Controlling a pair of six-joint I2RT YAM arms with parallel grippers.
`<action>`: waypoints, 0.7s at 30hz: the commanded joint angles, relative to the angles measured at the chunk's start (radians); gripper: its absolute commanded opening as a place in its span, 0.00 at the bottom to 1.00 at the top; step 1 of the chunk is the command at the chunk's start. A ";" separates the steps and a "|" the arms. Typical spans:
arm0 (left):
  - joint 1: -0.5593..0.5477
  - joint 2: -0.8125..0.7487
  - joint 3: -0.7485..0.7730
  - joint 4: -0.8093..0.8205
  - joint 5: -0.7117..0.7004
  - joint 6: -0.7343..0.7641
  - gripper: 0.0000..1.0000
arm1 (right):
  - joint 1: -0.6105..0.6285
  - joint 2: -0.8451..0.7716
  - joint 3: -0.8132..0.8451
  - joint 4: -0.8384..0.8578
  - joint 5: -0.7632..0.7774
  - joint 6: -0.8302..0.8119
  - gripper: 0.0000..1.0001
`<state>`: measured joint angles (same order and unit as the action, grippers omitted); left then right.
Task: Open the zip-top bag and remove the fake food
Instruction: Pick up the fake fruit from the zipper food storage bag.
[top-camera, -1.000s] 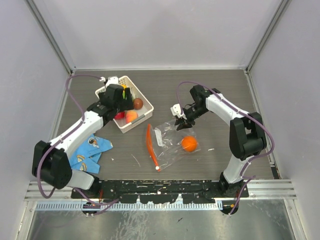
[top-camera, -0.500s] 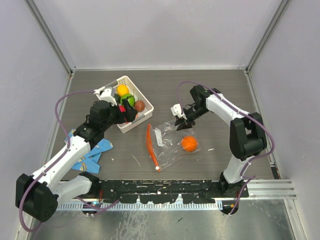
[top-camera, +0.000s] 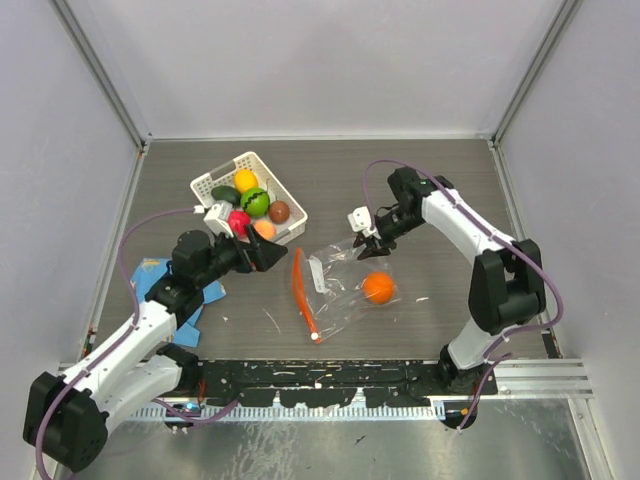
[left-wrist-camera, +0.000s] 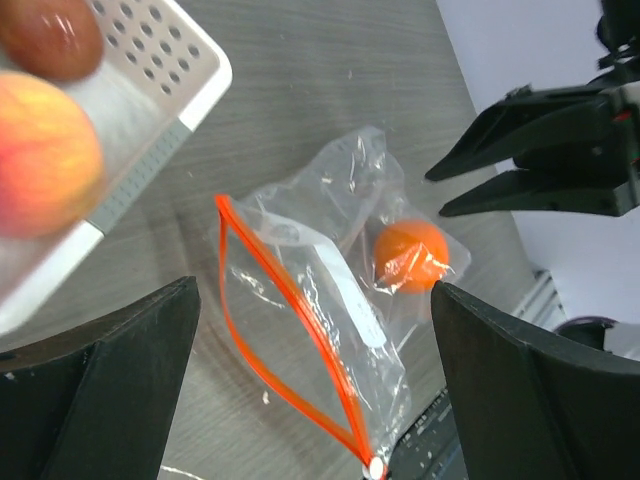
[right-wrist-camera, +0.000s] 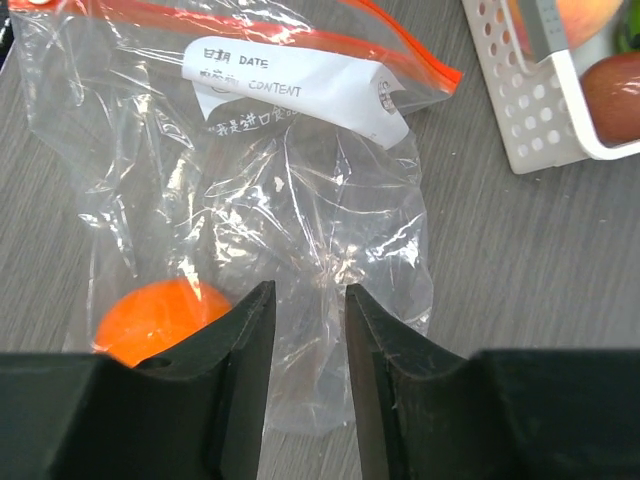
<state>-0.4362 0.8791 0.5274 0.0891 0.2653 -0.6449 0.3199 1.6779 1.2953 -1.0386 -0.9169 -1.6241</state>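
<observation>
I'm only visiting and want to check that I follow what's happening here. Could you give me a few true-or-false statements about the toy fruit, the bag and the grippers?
1. The orange toy ball lies inside the clear plastic zip-top bag. True.
2. The white perforated plastic basket is empty. False: it holds several toy fruits.
3. The left gripper holds a fruit. False: it is open and empty.
4. The bag's red-orange zip strip is parted, as the left wrist view shows. True.

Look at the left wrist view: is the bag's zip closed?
No, the zip-top bag gapes open, with the two sides of its red-orange zip apart.
</observation>
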 joint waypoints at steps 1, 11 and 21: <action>0.002 -0.037 -0.059 0.121 0.099 -0.056 0.99 | -0.022 -0.132 -0.023 -0.080 -0.012 -0.062 0.42; -0.025 -0.101 -0.169 0.062 0.108 -0.047 0.78 | -0.025 -0.353 -0.259 -0.039 0.116 0.010 0.65; -0.142 -0.043 -0.228 0.060 0.008 -0.046 0.48 | -0.024 -0.427 -0.388 0.145 0.256 0.137 0.80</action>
<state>-0.5365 0.8143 0.3115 0.1112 0.3210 -0.6949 0.2943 1.2488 0.9180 -0.9745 -0.7174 -1.5284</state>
